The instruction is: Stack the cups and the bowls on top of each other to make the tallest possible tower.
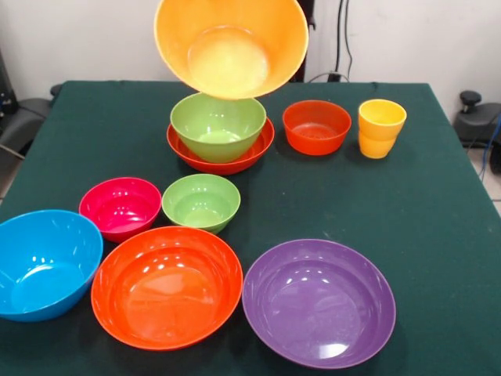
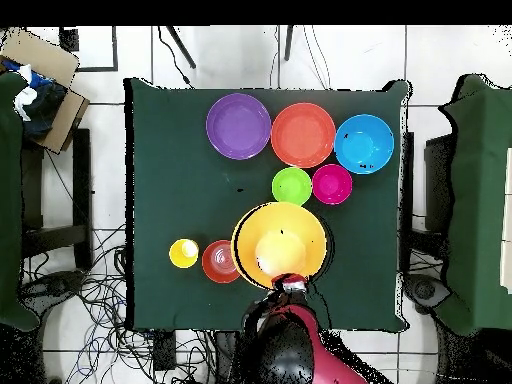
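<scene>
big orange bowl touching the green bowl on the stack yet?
Cannot tell. In the front view the large orange bowl, tilted, has its lower edge overlapping the lime green bowl's rim; no gap or contact shows plainly.

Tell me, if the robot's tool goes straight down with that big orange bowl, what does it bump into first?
Probably the medium lime green plastic bowl nested in the wide red-orange plastic bowl. The large orange plastic bowl hangs tilted right above them. The tool sits at its rim; depth is hard to judge.

gripper hidden, large orange bowl [image 1: 231, 47] top cropped
</scene>
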You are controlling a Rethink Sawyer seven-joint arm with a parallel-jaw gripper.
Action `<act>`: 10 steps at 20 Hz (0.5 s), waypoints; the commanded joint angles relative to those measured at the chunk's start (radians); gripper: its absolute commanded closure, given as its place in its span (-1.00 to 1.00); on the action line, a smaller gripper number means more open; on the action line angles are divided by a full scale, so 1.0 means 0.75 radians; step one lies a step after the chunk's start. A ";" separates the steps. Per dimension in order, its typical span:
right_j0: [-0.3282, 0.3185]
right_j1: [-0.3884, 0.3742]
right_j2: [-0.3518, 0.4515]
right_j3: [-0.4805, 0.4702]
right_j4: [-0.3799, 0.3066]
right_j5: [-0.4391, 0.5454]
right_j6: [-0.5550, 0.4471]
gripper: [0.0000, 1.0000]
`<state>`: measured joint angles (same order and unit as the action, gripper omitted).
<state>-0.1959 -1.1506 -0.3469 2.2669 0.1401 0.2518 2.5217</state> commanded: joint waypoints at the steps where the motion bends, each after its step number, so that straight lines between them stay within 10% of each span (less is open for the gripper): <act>1: -0.056 0.099 0.161 0.118 -0.129 -0.152 0.019 1.00; 10: -0.022 0.271 0.118 0.061 -0.170 -0.314 0.100 1.00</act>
<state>-0.2259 -1.0803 -0.3246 2.2955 0.0805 0.1266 2.5217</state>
